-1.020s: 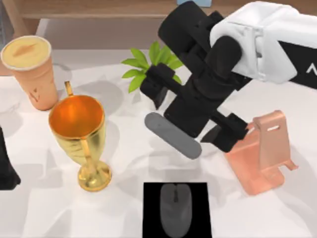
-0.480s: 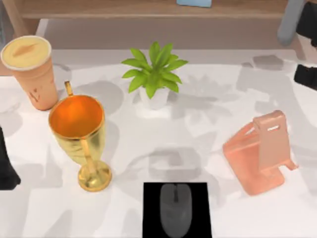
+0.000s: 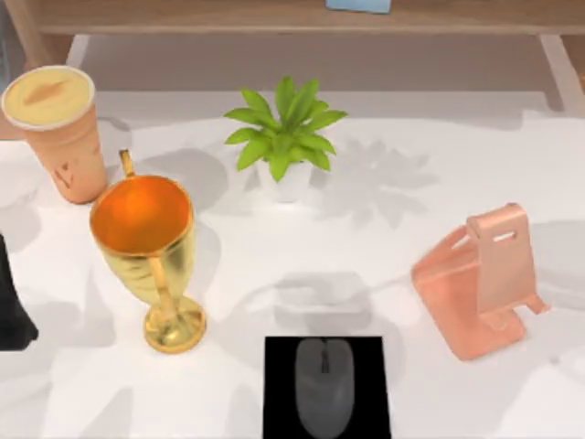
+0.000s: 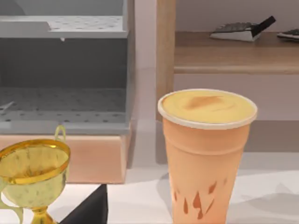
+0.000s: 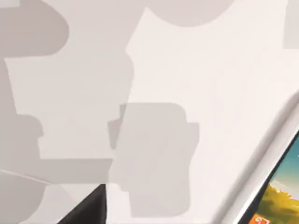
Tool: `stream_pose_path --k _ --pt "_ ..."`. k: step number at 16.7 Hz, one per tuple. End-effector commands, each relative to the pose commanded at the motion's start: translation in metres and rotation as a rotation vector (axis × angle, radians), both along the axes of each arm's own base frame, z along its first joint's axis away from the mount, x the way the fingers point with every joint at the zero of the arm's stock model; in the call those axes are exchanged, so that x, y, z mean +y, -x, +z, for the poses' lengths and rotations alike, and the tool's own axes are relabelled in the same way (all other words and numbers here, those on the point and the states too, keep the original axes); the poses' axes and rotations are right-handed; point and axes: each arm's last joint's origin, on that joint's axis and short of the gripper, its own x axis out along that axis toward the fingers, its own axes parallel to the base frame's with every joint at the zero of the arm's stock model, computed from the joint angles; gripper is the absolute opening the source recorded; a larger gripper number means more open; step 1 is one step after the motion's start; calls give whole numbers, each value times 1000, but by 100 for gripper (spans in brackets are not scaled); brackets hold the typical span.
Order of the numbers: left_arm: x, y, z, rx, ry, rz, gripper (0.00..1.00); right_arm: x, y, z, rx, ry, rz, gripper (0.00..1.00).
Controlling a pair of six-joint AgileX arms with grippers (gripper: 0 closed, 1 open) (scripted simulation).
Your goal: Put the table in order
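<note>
The white table (image 3: 430, 165) carries an orange cup (image 3: 57, 128) with a cream top at the back left. A gold trophy (image 3: 151, 247) stands in front of that cup. At the back middle is a small green plant (image 3: 281, 137) in a white pot. A pink phone stand (image 3: 483, 279) sits at the right, and a grey mouse (image 3: 324, 384) lies on a black mat (image 3: 279, 407) at the front. A black part of my left arm (image 3: 11, 306) rests at the left edge. The left wrist view faces the cup (image 4: 205, 154) and the trophy (image 4: 32, 172).
A light wooden shelf (image 3: 274, 16) runs along the back with a blue item (image 3: 358, 5) on it. In the left wrist view a grey rack (image 4: 63, 74) stands beside the shelf (image 4: 229, 51). The right wrist view looks down on the shadowed white tabletop (image 5: 201, 60), with a colourful screen edge (image 5: 280, 196) at one corner.
My right arm hung over the table's middle holding nothing. It pulled back toward the right rear and has left the top view. Everything on the table stayed put.
</note>
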Motion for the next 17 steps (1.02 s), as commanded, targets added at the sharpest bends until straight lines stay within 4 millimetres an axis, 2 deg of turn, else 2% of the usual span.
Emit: stream_pose_path --k 3,6,12,14,17 --pt "0 0 0 0 0 0 100 -41 28 -16 58 -51 -303 100" --pt "0 0 0 0 0 0 100 -60 45 -23 84 -77 -462 100" --pt "0 0 0 0 0 0 100 -61 46 -23 80 -76 -473 100" --pt "0 0 0 0 0 0 100 -62 45 -35 85 -79 -477 100" --pt "0 0 0 0 0 0 100 -63 44 -63 83 -78 -476 100"
